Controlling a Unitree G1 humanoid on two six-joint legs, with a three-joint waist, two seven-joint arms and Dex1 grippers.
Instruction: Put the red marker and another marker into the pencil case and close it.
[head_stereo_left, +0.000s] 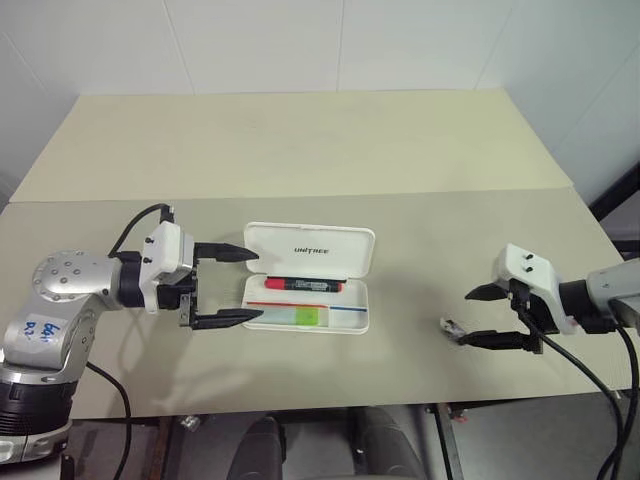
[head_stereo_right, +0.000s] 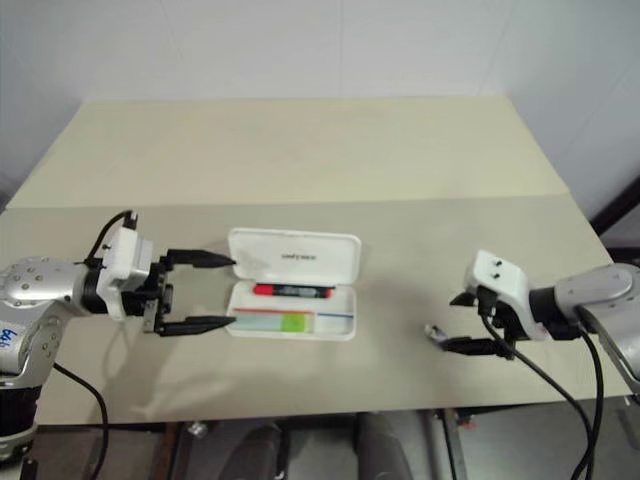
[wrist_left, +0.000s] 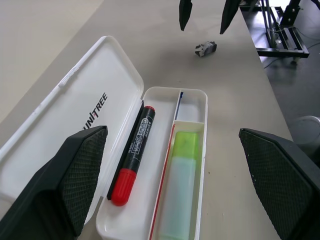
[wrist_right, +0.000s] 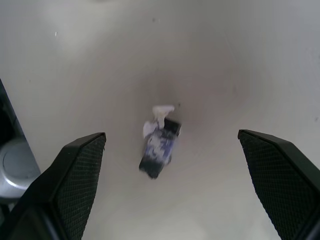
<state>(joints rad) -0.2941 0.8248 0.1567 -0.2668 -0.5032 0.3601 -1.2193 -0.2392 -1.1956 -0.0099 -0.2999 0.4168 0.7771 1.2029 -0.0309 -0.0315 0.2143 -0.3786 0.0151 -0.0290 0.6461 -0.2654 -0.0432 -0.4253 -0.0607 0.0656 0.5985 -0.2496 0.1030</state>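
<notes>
Markers, the red marker (head_stereo_left: 303, 285) and green marker (head_stereo_left: 308, 316), lie inside the open pencil case (head_stereo_left: 310, 250), but more than closing seems left; left gripper (head_stereo_left: 235, 286) beside it and right gripper (head_stereo_left: 487, 315) near a small clip (head_stereo_left: 451, 326) both gape empty.

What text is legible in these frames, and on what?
"UNITREE": dark lettering inside the open lid of the pencil case.
"WHITE BOARD": white print along the red marker barrel; the smaller print beside it is too small to read.
Blue handwriting on the left arm's shoulder shell: not readable.
Small clip-like piece on the table: no readable marking.
</notes>
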